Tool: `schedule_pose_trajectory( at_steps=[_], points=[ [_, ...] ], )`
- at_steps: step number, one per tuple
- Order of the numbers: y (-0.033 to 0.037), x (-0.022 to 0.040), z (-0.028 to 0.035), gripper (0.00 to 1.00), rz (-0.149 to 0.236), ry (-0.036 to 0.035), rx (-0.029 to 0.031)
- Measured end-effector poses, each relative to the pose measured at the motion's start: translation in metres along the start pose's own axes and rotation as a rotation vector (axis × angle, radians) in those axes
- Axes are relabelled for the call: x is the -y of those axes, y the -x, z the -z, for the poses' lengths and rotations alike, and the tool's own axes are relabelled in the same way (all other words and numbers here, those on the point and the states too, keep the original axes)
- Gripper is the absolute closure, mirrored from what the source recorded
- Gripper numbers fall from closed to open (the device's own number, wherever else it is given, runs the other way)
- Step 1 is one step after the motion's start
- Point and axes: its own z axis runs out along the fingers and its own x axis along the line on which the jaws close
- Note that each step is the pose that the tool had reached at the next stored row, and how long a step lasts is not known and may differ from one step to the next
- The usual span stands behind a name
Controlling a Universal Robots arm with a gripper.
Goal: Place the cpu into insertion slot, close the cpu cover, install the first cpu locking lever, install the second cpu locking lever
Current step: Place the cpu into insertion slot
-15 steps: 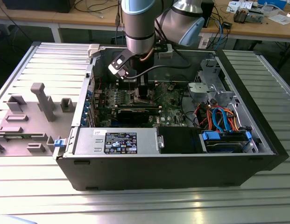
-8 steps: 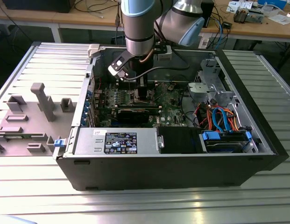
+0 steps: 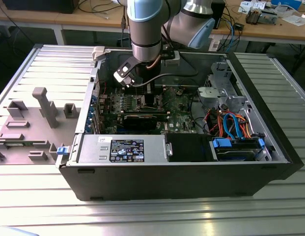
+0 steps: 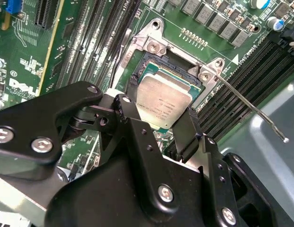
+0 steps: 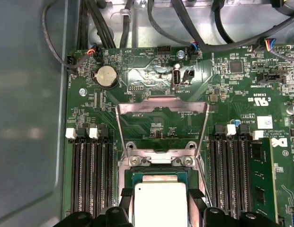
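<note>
My gripper [image 4: 161, 112] reaches down into the open computer case [image 3: 270, 162], over the green motherboard [image 5: 151, 120]. Its black fingers [image 4: 130, 106] close on two opposite sides of the cpu [image 4: 163, 99], a flat square chip with a dull silver top. The cpu [image 5: 160, 203] lies level in or just above the insertion slot [image 5: 158, 161]; I cannot tell whether it is seated. The slot's silvery rim [image 4: 150, 46] frames it. The cpu cover [image 5: 161, 105] stands swung open beyond the slot. One thin wire locking lever [image 4: 251, 109] sticks out sideways, unlatched.
Long black memory slots [image 5: 92, 175] run along both sides of the socket. A coin cell [image 5: 105, 75] and black cables [image 5: 184, 28] lie beyond the cover. A long black card [image 3: 142, 118], the power supply [image 3: 123, 147] and a drive bay [image 3: 235, 147] crowd the case.
</note>
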Motion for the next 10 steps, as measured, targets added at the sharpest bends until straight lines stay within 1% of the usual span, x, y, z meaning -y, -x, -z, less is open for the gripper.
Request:
schedule_pose_trajectory(
  at_steps=[6,10],
  points=[
    [0.0003,0.0006,-0.0055,0.45,0.0,-0.0001,0.0002],
    [0.0003,0.0007,-0.0067,0.45,-0.001,-0.0002,0.0006]
  ],
)
